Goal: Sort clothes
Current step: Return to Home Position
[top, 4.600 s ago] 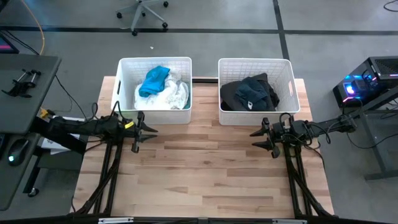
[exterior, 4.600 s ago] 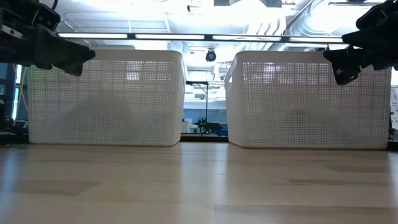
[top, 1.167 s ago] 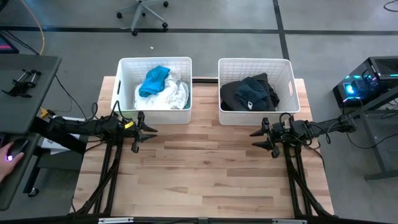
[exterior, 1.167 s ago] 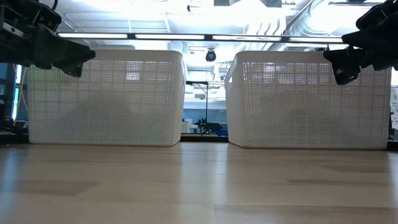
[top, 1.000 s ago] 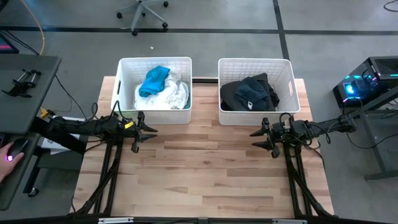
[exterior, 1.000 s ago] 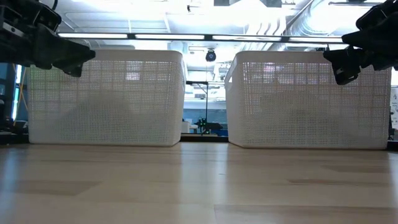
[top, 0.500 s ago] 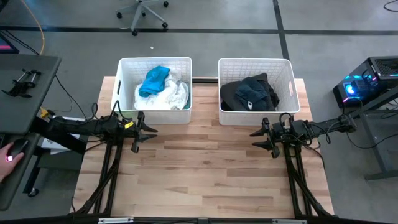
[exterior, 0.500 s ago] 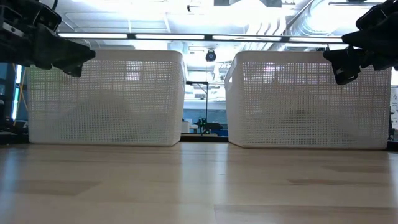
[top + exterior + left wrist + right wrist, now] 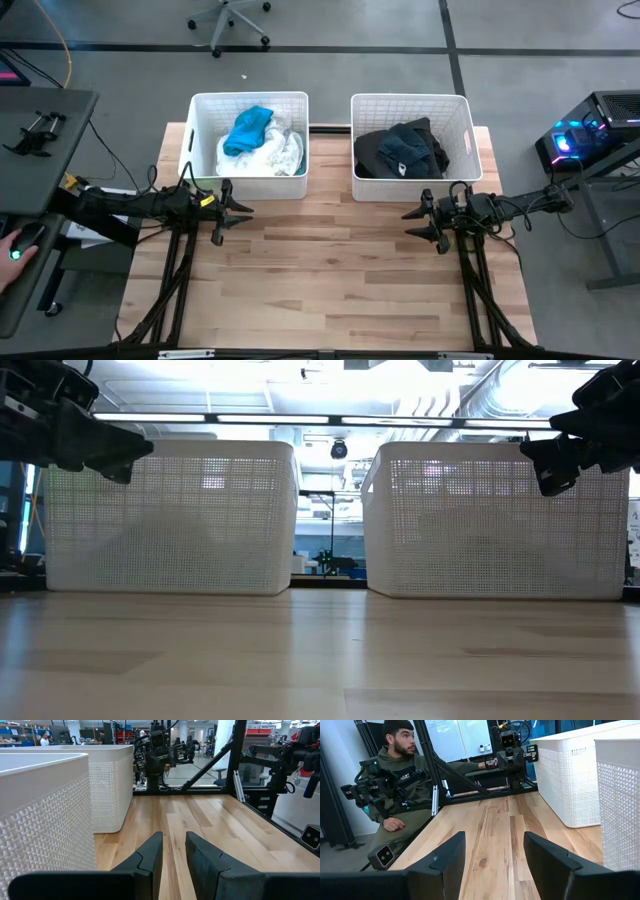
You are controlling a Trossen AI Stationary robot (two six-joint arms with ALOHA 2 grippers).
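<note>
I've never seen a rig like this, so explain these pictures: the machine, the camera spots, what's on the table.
Two dark robot arms work at a wooden table. One camera looks straight down, one sits at table height, one rides each wrist. The left basket holds blue and white clothes, the right basket dark clothes. The left gripper and right gripper hover in front of the baskets, both open, holding nothing. A person sits beyond the table in the right wrist view.
</note>
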